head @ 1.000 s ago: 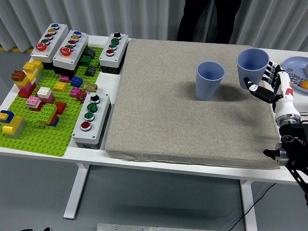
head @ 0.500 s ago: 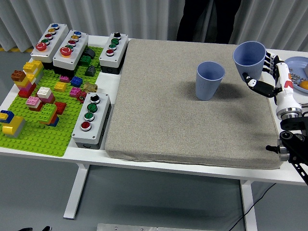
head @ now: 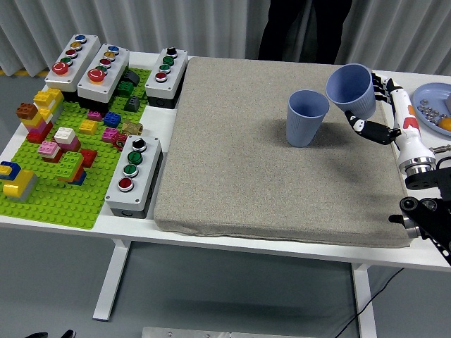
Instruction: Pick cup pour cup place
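Your right hand [head: 380, 113] has its fingers wrapped round a blue cup [head: 350, 89], held in the air and tipped toward nine o'clock, its mouth leaning over the second blue cup [head: 307, 117]. That second cup stands upright on the grey mat [head: 268, 162], just beside the held one at its eight o'clock. At three o'clock from your hand a blue plate [head: 431, 98] sits at the table's edge. Off at nine o'clock lie the button boxes [head: 134, 174] and a green brick board [head: 56, 190].
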`<state>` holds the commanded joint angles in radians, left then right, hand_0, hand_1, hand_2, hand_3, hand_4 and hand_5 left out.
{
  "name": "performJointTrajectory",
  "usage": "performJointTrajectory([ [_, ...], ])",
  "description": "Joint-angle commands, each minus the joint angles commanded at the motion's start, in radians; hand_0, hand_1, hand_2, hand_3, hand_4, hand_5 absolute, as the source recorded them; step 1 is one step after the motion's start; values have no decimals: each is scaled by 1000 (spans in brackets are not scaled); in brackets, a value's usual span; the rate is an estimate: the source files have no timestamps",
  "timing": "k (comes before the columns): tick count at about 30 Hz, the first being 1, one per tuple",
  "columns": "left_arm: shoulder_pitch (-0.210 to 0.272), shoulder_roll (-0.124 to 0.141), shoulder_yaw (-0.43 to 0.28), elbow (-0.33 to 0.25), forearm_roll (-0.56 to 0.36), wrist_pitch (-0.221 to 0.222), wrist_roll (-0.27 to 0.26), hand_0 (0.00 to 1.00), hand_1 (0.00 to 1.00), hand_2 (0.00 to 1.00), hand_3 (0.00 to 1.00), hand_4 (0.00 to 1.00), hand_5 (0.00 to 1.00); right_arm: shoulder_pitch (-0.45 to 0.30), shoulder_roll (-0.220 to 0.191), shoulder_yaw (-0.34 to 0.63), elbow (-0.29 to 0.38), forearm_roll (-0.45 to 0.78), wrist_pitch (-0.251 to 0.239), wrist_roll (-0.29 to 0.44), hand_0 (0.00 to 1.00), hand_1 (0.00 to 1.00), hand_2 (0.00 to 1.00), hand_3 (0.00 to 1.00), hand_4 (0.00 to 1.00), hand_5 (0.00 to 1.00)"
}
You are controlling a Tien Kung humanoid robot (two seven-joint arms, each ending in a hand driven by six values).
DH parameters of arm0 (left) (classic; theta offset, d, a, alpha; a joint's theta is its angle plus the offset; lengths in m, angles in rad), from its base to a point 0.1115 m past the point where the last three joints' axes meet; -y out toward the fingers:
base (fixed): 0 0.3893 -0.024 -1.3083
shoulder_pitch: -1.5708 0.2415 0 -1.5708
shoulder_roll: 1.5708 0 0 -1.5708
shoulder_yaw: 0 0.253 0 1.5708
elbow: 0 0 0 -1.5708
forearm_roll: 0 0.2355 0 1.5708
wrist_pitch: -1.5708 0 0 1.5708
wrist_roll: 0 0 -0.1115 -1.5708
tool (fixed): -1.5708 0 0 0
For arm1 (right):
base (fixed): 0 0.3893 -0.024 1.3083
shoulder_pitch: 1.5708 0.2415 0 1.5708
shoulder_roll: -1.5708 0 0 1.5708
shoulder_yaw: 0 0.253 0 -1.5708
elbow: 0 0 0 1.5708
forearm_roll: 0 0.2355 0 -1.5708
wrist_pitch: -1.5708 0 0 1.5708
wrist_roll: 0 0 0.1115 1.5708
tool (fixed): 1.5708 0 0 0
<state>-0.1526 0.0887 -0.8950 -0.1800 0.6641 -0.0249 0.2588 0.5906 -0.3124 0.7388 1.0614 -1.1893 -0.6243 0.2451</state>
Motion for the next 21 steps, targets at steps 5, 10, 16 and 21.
performJointTrajectory([
  [5, 2, 0, -3, 0, 4, 0, 1, 774, 795, 842, 750, 513, 951, 3, -1, -4, -2, -34, -2, -6, 749, 633, 532, 608, 677, 199],
  [10, 6, 1, -2, 0, 4, 0, 2, 774, 794, 842, 750, 514, 949, 7, -2, -7, -3, -102, -8, -14, 750, 634, 532, 607, 675, 195],
  [16, 3, 1, -1, 0, 3, 0, 1, 775, 794, 842, 750, 516, 947, 16, -4, -19, -6, -158, -10, -26, 750, 633, 532, 600, 645, 175],
  [21, 2, 2, -2, 0, 3, 0, 1, 775, 794, 842, 751, 516, 947, 28, -11, -27, -10, -192, -10, -33, 750, 633, 532, 598, 643, 174],
])
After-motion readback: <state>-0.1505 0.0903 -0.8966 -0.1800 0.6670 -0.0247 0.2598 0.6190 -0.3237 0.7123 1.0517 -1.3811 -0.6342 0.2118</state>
